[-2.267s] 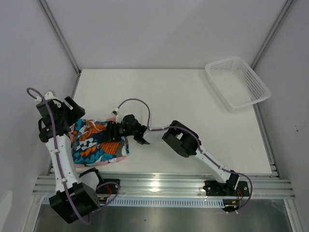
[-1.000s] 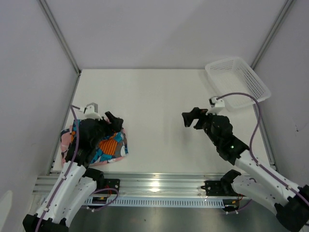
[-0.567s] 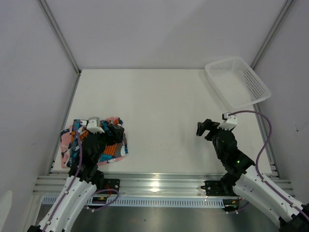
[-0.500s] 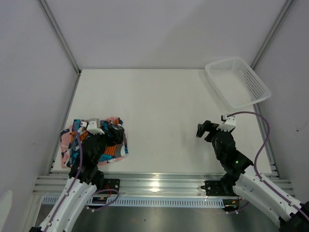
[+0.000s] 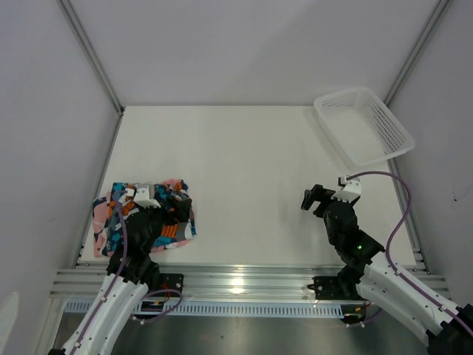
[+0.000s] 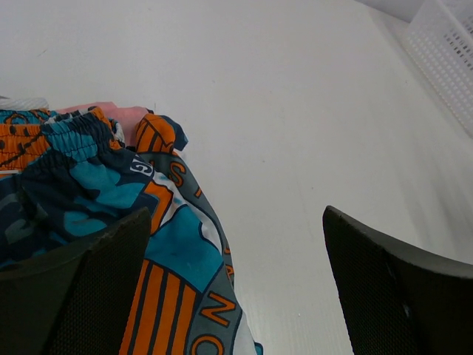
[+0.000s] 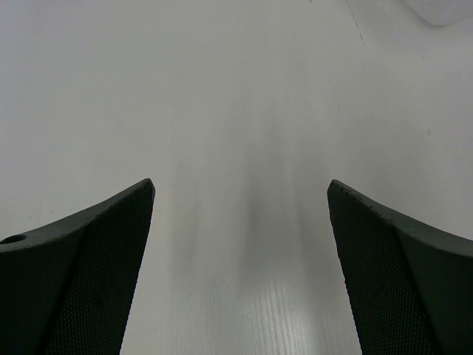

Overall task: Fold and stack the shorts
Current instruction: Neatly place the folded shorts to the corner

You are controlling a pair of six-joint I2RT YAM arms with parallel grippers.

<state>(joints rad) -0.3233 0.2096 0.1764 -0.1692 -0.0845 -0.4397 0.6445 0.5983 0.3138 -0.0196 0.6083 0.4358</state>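
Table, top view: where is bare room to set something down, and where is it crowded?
The widest bare patch is the middle of the table, between the shorts and the right gripper, up to the far edge. Crowded: near left, where the left gripper hangs over the shorts, and far right, by the basket.

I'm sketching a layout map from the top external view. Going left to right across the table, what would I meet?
Stacked shorts → right gripper → white mesh basket.
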